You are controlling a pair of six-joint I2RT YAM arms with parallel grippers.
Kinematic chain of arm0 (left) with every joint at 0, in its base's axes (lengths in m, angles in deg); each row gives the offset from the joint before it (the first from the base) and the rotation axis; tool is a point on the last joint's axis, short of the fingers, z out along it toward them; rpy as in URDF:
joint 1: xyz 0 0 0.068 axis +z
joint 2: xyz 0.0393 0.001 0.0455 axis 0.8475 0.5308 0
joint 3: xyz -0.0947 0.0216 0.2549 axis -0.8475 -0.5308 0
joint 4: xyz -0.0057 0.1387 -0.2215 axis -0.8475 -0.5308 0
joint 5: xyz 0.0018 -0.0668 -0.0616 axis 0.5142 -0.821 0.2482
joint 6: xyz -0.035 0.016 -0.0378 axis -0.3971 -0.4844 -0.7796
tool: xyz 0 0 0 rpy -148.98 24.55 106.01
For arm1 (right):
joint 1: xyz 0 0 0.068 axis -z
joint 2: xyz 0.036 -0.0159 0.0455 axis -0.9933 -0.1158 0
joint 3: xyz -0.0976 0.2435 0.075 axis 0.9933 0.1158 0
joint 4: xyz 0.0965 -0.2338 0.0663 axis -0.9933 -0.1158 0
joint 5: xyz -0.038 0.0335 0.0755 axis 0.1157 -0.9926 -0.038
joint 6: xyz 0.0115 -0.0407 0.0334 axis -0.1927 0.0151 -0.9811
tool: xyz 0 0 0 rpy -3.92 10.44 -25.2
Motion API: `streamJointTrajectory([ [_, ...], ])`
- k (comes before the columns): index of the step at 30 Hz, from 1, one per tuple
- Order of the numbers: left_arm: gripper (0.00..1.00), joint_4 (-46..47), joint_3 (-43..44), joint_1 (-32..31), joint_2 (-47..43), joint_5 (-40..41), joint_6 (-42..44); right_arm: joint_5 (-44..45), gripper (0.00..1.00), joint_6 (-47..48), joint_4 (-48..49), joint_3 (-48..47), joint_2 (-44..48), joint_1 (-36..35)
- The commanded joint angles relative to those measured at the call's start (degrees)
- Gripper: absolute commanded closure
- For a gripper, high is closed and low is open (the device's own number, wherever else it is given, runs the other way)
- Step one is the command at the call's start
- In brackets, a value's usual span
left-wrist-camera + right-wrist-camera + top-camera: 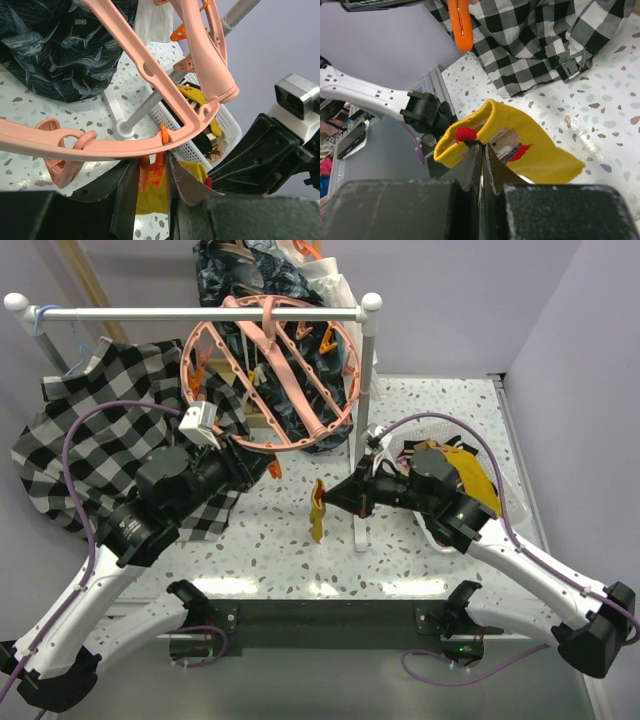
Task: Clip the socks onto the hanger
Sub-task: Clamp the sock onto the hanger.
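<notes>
Top external: right tool (331, 498) is clamping yellow sock (318, 521) (hanger's (290, 370) five o'clock); left tool (262, 456) is pinching orange clip (152, 175).

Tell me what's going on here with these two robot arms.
The right gripper is shut on a mustard yellow sock and holds it up over the table between the arms. The left gripper is closed on an orange clip at the bottom of the pink round hanger, which hangs from the white rail. The sock is not yet in the clip. More socks lie in the white basket.
</notes>
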Motion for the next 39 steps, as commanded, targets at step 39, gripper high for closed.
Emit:
streamJointTrajectory([
  [39,0.98,8.2,-1.3,0.0,0.3,-2.2,-0.4,8.6,1.00,-4.1,9.3,-11.8,-14.5,-6.1],
])
